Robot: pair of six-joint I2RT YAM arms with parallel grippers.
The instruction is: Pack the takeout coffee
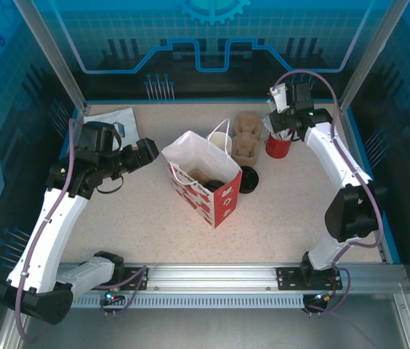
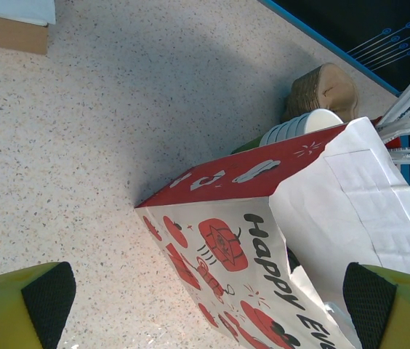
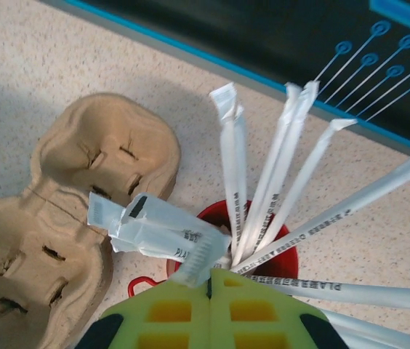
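Two arms reach over your speckled beige surface (image 1: 139, 225), boxed in by blue translucent walls (image 1: 16, 87) printed with circuit lines, with an aluminium rail (image 1: 212, 280) along the near edge. Your left jaws stand wide open and hold nothing, just beside the red-and-white paper bag (image 1: 199, 182) at the middle. The paper cup (image 1: 219, 139) stands upright just behind the bag, and its black lid (image 1: 249, 179) lies flat on the surface at the bag's right. Your right jaws are closed on the end of a wrapped straw (image 3: 154, 229) above the red cup (image 1: 278, 147), next to the brown carrier (image 1: 246, 137)
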